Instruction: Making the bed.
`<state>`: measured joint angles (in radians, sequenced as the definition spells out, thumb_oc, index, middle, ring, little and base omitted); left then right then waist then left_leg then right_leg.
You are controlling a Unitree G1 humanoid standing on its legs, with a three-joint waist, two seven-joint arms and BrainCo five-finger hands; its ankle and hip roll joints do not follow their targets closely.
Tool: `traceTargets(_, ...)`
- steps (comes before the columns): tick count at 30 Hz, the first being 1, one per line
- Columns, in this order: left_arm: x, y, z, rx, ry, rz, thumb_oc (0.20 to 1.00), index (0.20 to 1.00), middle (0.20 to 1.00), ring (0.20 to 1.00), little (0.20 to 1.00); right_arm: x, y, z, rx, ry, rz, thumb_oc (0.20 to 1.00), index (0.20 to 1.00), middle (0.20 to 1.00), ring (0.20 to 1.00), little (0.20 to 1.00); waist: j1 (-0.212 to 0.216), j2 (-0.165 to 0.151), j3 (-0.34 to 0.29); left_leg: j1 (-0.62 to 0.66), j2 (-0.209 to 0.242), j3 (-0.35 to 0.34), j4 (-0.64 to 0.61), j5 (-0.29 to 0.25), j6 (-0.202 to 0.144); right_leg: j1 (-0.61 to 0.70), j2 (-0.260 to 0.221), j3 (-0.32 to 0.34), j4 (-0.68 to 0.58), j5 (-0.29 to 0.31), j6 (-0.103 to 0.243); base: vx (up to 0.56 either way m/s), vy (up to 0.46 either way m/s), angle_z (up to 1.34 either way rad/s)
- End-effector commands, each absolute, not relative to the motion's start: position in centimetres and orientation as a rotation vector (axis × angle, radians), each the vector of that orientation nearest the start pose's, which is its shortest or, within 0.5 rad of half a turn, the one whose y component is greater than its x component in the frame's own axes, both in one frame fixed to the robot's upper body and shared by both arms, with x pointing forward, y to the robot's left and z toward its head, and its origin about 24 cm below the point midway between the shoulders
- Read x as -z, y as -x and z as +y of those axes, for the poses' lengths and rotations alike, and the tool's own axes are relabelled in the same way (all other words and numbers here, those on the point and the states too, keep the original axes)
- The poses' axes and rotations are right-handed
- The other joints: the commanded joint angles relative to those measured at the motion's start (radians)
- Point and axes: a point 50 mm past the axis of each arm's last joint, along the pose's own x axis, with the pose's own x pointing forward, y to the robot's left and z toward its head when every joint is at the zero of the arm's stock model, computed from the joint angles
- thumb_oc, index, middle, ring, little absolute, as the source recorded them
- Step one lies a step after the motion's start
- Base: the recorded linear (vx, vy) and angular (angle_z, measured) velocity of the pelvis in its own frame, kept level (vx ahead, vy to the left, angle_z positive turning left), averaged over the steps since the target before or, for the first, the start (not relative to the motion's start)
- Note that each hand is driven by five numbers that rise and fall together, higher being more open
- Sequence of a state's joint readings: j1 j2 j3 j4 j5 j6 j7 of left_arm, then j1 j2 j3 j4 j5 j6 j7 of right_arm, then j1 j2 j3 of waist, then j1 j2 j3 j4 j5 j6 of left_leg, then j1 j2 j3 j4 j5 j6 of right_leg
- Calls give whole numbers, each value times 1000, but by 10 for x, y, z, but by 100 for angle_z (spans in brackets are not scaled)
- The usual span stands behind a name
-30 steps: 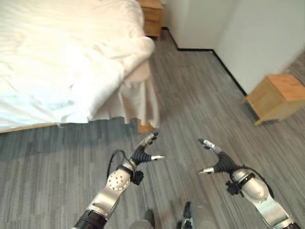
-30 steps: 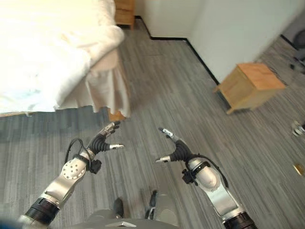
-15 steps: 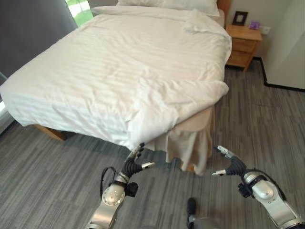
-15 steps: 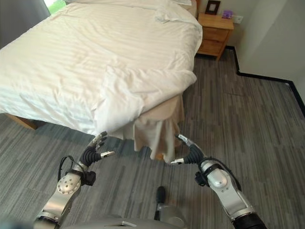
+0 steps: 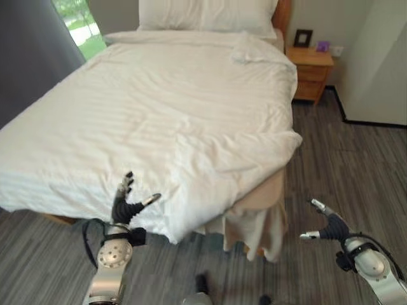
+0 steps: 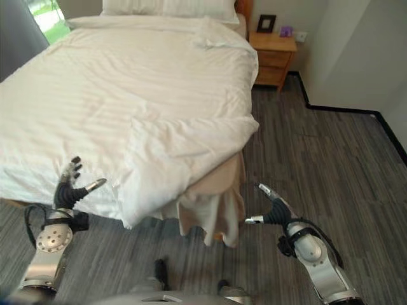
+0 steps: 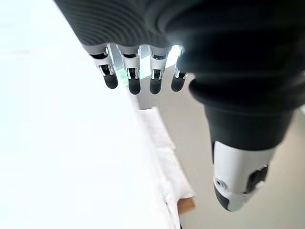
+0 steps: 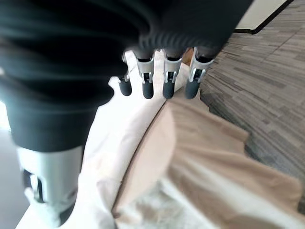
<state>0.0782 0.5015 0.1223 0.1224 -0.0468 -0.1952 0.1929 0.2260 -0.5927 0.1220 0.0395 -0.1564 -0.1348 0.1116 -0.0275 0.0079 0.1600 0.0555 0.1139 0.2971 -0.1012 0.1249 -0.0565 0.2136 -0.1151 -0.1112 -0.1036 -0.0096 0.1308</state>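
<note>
My view has swung round onto the bed (image 5: 191,95). My left hand (image 5: 126,202) has risen in front of the duvet (image 5: 210,159); my right hand (image 5: 327,227) has moved out wider.

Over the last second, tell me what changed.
The camera swung from the floor up onto the bed, so the whole picture shifted. The left hand now shows in front of the duvet edge at the foot; the right hand hangs over the floor by the corner. Both stayed open and empty; the duvet lies unchanged.

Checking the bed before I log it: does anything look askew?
Yes. The duvet is folded back and rumpled at the near right corner, baring the beige bed skirt. Both hands hold nothing.
</note>
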Motion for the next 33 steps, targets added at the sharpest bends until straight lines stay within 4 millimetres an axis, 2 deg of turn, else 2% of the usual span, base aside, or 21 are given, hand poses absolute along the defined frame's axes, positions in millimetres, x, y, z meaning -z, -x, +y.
traceTargets(1, -87, -252, 276, -228, -598, -204, 1000, 1000, 1000, 1000, 1000, -33, -209, -221, -348, 721, 76, 1000, 1000, 1000, 1000, 1000, -6, -5, -31, 53, 31, -9, 14, -115, -32, -57, -42, -97, 16, -39, 12, 44, 46, -14)
traceTargets(7, -98, -294, 248, -108, -689, -234, 1000, 1000, 1000, 1000, 1000, -25, -202, -212, -403, 696, 101, 1000, 1000, 1000, 1000, 1000, -67, -2, -46, 65, 14, 45, 14, -145, -21, -91, -64, -51, 16, -8, 41, 65, 62, -21)
traceTargets(10, -90, -312, 238, -65, -719, -180, 1000, 1000, 1000, 1000, 1000, -21, -198, -212, -413, 696, 120, 1000, 1000, 1000, 1000, 1000, -99, -2, -53, 71, 11, 73, 14, -154, -19, -109, -72, -34, 16, 3, 52, 49, 46, -58)
traceTargets(13, -80, -324, 239, -66, -752, -99, 1000, 1000, 1000, 1000, 1000, -20, -194, -214, -415, 694, 134, 1000, 1000, 1000, 1000, 1000, -124, -2, -57, 74, 7, 91, 14, -161, -17, -123, -77, -18, 16, 11, 59, 29, 32, -32)
traceTargets(14, -75, -330, 241, -76, -757, -57, 1000, 1000, 1000, 1000, 1000, -19, -192, -216, -415, 699, 143, 1000, 1000, 1000, 1000, 1000, -134, -1, -59, 74, 6, 99, 14, -162, -16, -130, -78, -14, 16, 15, 62, 67, 59, -39)
traceTargets(15, -60, -338, 250, -114, -741, 62, 1000, 1000, 1000, 1000, 1000, -16, -187, -218, -422, 702, 162, 1000, 1000, 1000, 1000, 1000, -158, -2, -63, 79, 2, 112, 14, -170, -16, -138, -80, 0, 16, 19, 69, 74, 57, -39)
traceTargets(17, -56, -343, 256, -142, -768, 115, 1000, 1000, 1000, 1000, 1000, -16, -185, -219, -425, 709, 164, 1000, 1000, 1000, 1000, 1000, -170, -1, -63, 79, 2, 121, 14, -172, -16, -145, -80, 6, 16, 22, 71, 47, 37, -38)
traceTargets(18, -56, -350, 276, -228, -856, 215, 1000, 1000, 1000, 1000, 1000, -20, -183, -220, -434, 728, 142, 1000, 1000, 1000, 1000, 1000, -197, -1, -63, 73, 2, 139, 14, -173, -18, -167, -80, 20, 16, 31, 79, 21, 16, -43)
traceTargets(20, -49, -346, 289, -291, -890, 300, 1000, 1000, 1000, 1000, 1000, -23, -182, -220, -444, 741, 127, 1000, 1000, 1000, 1000, 1000, -209, -1, -63, 64, 5, 154, 14, -172, -19, -186, -77, 29, 16, 34, 83, 28, 9, -35)
traceTargets(22, -55, -343, 303, -380, -863, 302, 1000, 1000, 1000, 1000, 1000, -24, -179, -222, -446, 757, 121, 1000, 1000, 1000, 1000, 1000, -211, 0, -66, 63, 8, 163, 14, -173, -20, -196, -76, 31, 16, 36, 86, 36, -11, -15)
traceTargets(27, -60, -339, 312, -466, -828, 256, 1000, 1000, 1000, 1000, 1000, -22, -176, -222, -446, 764, 130, 1000, 1000, 1000, 1000, 1000, -201, -1, -65, 65, 13, 154, 14, -171, -23, -187, -75, 15, 16, 31, 82, 17, -15, 1)
traceTargets(31, -62, -334, 321, -508, -849, 249, 1000, 1000, 1000, 1000, 1000, -21, -174, -220, -458, 769, 126, 1000, 1000, 1000, 1000, 1000, -197, -1, -65, 67, 14, 147, 14, -170, -25, -180, -74, 6, 16, 28, 79, 14, -7, 3)
traceTargets(32, -63, -328, 332, -539, -891, 266, 1000, 1000, 1000, 1000, 1000, -22, -175, -219, -459, 765, 112, 1000, 1000, 1000, 1000, 1000, -191, 0, -65, 66, 13, 143, 14, -171, -25, -177, -73, 0, 16, 27, 78, 35, -13, 12)
traceTargets(33, -62, -326, 334, -540, -904, 273, 1000, 1000, 1000, 1000, 1000, -23, -175, -219, -460, 764, 107, 1000, 1000, 1000, 1000, 1000, -190, 0, -65, 65, 13, 141, 14, -171, -25, -177, -72, -2, 16, 26, 79, 36, -13, 12)
